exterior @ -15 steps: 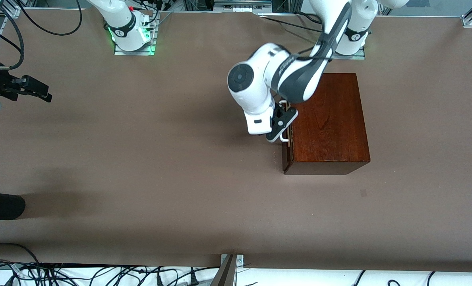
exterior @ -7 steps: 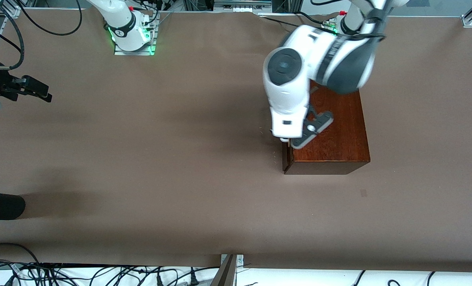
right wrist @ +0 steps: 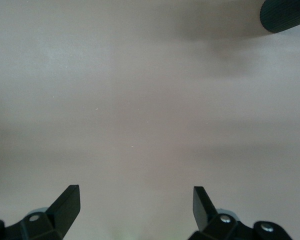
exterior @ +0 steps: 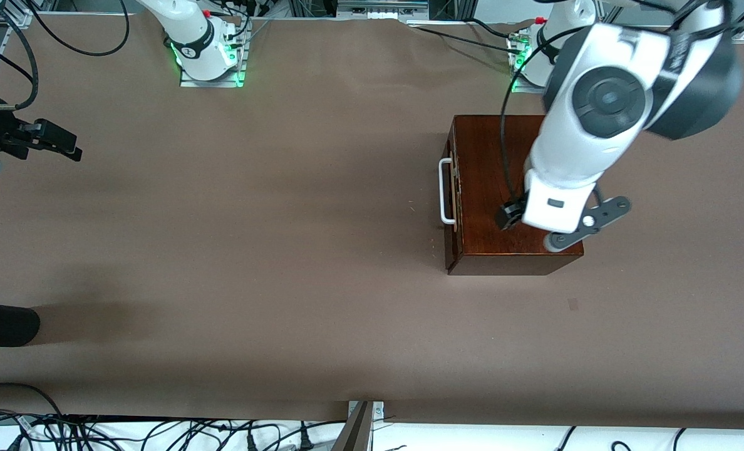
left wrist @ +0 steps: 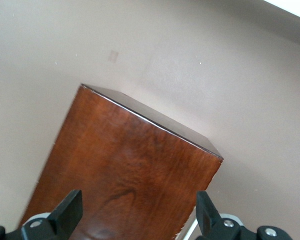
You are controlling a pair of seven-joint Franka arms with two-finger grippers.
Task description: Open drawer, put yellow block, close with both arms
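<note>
Hovering over the box [exterior: 516,188], left gripper [exterior: 588,227] fingers spread, empty; drawer [exterior: 451,194] handle [exterior: 445,191] lying at nine o'clock; right gripper [right wrist: 135,210] open, waiting.

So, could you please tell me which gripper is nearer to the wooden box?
Left. The left gripper hangs open over the wooden box; the right gripper waits, open, over bare table at the right arm's end.

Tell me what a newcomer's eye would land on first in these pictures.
First, the dark reddish-brown wooden box toward the left arm's end of the table, its drawer shut and the white loop handle free. Next, the left gripper hanging over the box's top with fingers spread. The right gripper, also open, waits over bare table at the right arm's end.
</note>
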